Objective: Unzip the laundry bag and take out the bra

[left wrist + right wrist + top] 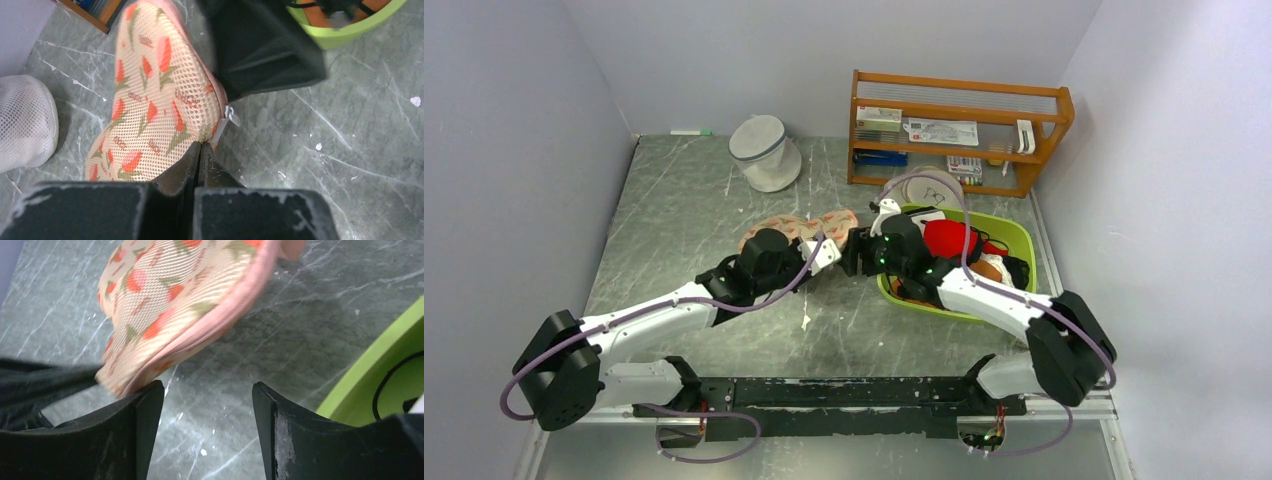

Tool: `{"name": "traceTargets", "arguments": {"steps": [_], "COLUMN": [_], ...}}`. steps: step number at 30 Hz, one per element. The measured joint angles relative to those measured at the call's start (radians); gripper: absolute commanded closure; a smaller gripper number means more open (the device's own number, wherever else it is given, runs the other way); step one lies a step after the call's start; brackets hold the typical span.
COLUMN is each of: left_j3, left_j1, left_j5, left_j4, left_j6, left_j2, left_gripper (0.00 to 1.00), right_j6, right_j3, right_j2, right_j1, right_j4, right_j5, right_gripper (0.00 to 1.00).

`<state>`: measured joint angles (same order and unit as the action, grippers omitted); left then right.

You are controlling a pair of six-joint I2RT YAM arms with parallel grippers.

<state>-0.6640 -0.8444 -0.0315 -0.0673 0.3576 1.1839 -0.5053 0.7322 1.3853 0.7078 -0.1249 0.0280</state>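
From above, the laundry bag [792,228] lies on the counter [684,230] at mid-depth, its near edge covered by the left arm's wrist. The left tool [834,254] and the right tool [857,252] meet nose to nose at the bag's right end. A white mesh bag [764,152] stands farther back, a wooden rack [959,125] is at the rear right, and a green basin [1016,238] holding a red garment [949,238] sits under the right arm. How far either tool is open cannot be told from here.

The left wrist camera settles that for its own side. The left tool [200,148] has its fingers pressed together, pinching the bag's [150,100] hem just beside a small white zip pull [231,116].

The right wrist camera shows the right tool [207,400] spread wide and gripping nothing. The bag's [175,290] pink-trimmed edge ends just at its left-hand finger [145,420].
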Motion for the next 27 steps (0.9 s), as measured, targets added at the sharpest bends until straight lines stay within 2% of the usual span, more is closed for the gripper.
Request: {"name": "traceTargets", "arguments": {"steps": [6,9,12,16,21,27], "left_j3": [-0.038,-0.044,-0.044,-0.044,-0.044,-0.045], "left_j1": [0.026,0.031,0.031,0.031,0.031,0.031], "left_j5": [-0.032,-0.041,-0.046,-0.051,-0.056,-0.066], "left_j4": [0.001,0.002,0.002,0.002,0.003,0.003], "left_j6": [-0.035,-0.044,-0.050,-0.054,-0.060,-0.063], "left_j2": [0.020,0.022,0.026,0.035,0.040,0.048], "left_gripper": [0.93,0.93,0.93,0.93,0.93,0.93], "right_j6": [0.025,0.023,0.002,-0.050,-0.111,-0.128], "right_j3": [-0.122,-0.191,-0.220,-0.222,-0.222,-0.205], "right_j2": [-0.156,-0.200,-0.198,-0.159,-0.124,-0.084], "right_j1": [0.000,0.000,0.010,0.061,0.161,0.214], "right_j4": [-0.032,-0.083,-0.137,-0.230,-0.283,-0.296], "right_j5": [0.090,0.152,0.188,0.181,0.026,-0.173], "right_gripper": [0.35,0.40,0.47,0.48,0.49,0.56]}}
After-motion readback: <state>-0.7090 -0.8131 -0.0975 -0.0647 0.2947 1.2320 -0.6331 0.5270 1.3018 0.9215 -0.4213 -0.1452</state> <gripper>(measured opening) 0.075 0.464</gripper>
